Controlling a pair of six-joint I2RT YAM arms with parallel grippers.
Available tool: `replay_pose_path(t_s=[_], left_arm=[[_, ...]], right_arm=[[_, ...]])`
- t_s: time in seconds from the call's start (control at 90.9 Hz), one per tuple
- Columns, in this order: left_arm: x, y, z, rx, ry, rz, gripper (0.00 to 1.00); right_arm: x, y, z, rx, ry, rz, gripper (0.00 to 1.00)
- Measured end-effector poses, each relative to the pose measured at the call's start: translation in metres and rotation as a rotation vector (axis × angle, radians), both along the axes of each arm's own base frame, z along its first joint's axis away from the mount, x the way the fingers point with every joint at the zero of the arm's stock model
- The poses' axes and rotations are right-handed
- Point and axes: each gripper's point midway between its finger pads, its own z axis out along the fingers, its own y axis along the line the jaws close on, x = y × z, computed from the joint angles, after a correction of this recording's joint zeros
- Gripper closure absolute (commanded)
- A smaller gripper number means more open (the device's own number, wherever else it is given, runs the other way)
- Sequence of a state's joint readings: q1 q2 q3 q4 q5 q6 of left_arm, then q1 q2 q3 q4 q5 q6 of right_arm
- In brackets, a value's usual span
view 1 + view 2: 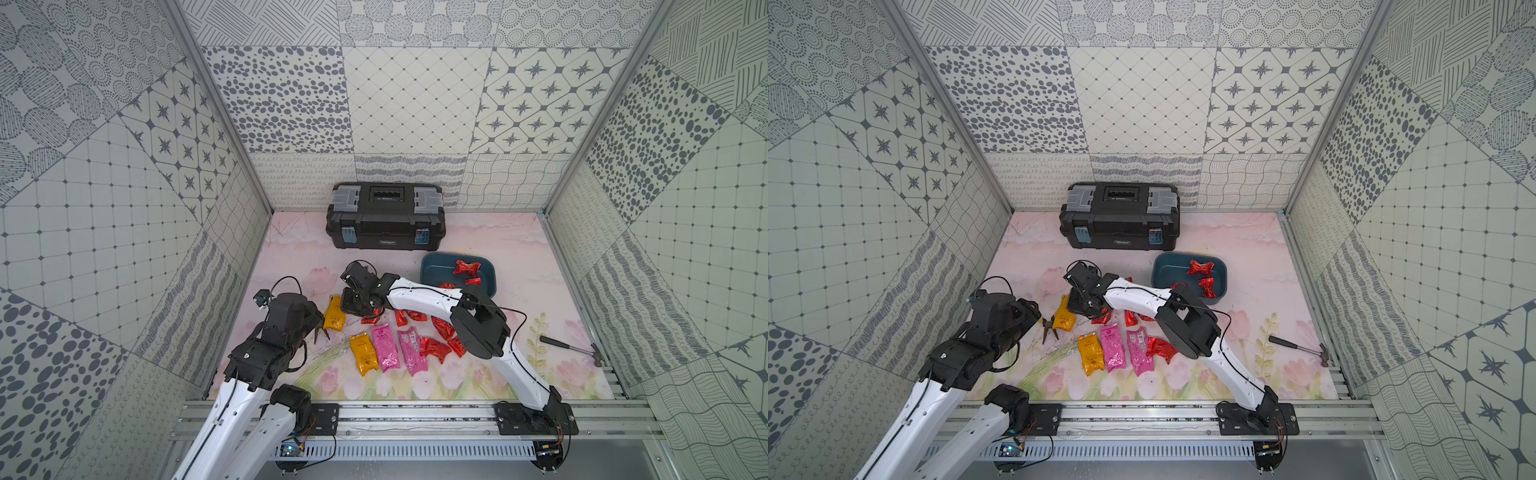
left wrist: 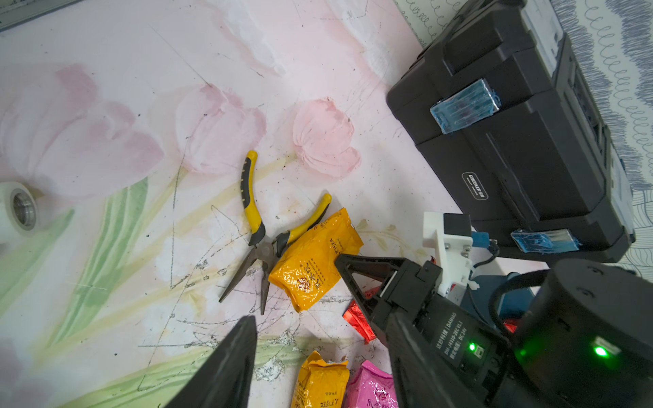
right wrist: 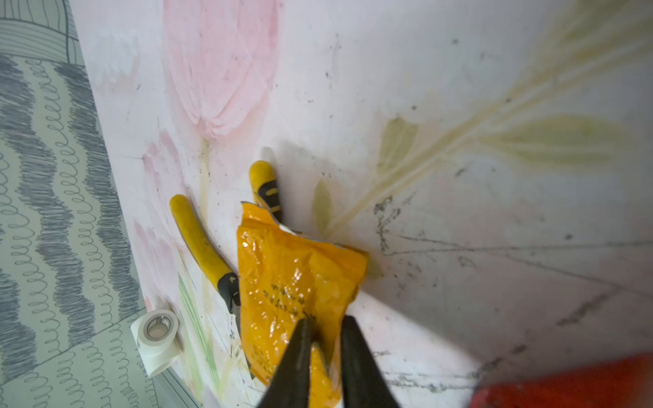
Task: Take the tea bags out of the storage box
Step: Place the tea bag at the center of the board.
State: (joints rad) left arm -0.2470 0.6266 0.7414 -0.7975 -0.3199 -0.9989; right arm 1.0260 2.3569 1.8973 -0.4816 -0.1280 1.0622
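Note:
The teal storage box (image 1: 432,270) (image 1: 1167,270) sits at the back right and holds red foil tea bags (image 1: 466,267) (image 1: 1207,287). On the mat in front lie an orange packet (image 1: 363,353), two pink ones (image 1: 385,348) and several red ones (image 1: 434,349). My right gripper (image 3: 327,319) (image 1: 345,309) is low over another orange packet (image 3: 293,275) (image 1: 334,318) (image 2: 312,258) that rests partly on the pliers. Its jaws stand slightly apart, with a fold of the foil between them. My left gripper (image 2: 323,318) (image 1: 307,320) hovers open and empty near the pliers.
Yellow-handled pliers (image 2: 261,243) (image 1: 322,332) lie open on the mat beside the orange packet. A black toolbox (image 1: 385,216) stands against the back wall. A hammer (image 1: 571,349) lies near the right wall. A white tape roll (image 3: 157,335) (image 2: 21,210) sits by the left wall.

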Motion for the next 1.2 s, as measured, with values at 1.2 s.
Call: replay_pose_path(t_s=[1.2], left_arm=[[0.112,-0.145,0.002,-0.140,-0.023,-0.560,0.33]], right_arm=[[0.090,-0.310,0.100,-0.325,-0.480,0.392,0.45]])
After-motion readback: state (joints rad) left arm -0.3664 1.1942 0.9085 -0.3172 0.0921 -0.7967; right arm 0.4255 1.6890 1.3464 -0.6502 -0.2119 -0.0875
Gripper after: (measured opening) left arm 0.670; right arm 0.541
